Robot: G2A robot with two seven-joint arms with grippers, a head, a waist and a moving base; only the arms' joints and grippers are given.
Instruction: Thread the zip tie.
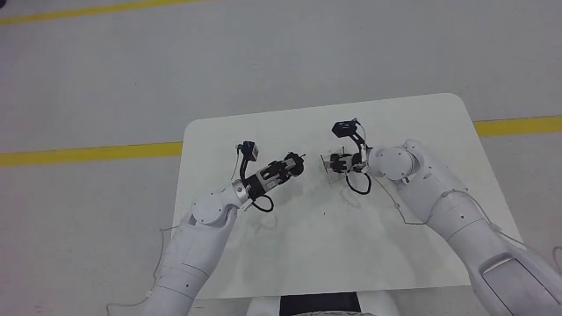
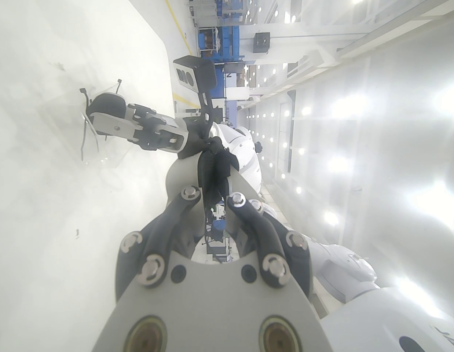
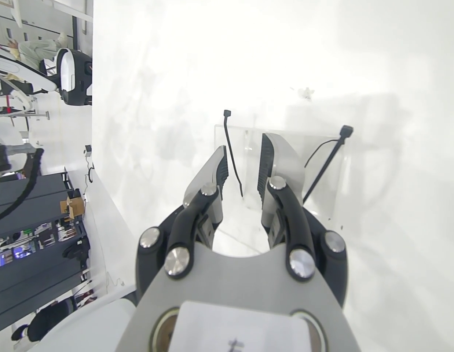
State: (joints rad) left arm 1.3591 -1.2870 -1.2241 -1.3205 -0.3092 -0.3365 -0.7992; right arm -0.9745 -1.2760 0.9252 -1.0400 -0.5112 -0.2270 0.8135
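The black zip tie sits on the clear stand. Its long axis runs the same way as the right gripper's fingers, and its square head points away from the wrist, just past the stand's far edge. The fingers are spread apart, one on each side of the strap, and do not touch it.

A second zip tie lies on the same stand outside one finger. It is angled away from the first, and its head reaches the stand's corner.

Whether either tie lies flat or leans cannot be told through the clear plastic, and from above both are too small to read.

The left gripper is higher than the stand and near it, on the side away from the right arm, without touching it. Its fingers are drawn together, and whether anything is pinched between them is unclear.

The stand is near the middle of the white table, with bare surface around it and every table edge well away.
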